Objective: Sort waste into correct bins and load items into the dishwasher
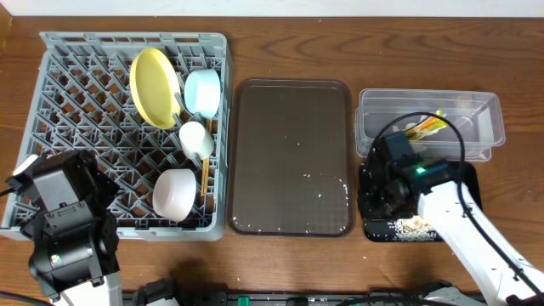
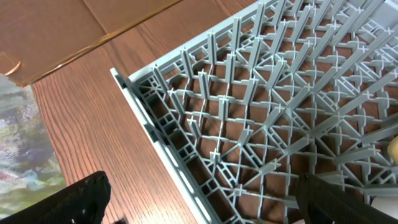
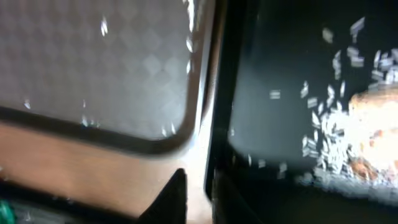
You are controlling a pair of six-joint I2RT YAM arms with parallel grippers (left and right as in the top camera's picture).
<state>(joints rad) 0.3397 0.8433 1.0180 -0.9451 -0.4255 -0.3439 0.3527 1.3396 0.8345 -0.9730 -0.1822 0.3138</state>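
Note:
The dishwasher, a grey rack, holds the yellow plate, the light blue bowl, the white cup, the white bowl and the chopsticks. The green-and-yellow wrapper lies in the clear tub. Rice grains and a whitish tissue lump lie in the black tray. My right gripper is shut on that tray's left rim, one finger outside and one inside. Over the rack's near-left corner, my left gripper stands open and holds nothing.
The dark brown serving tray lies between the rack and the two bins, with a few grains and wet specks on it. Its corner sits close beside the black tray, with a narrow strip of wooden table between them. The right arm's cable crosses the clear tub.

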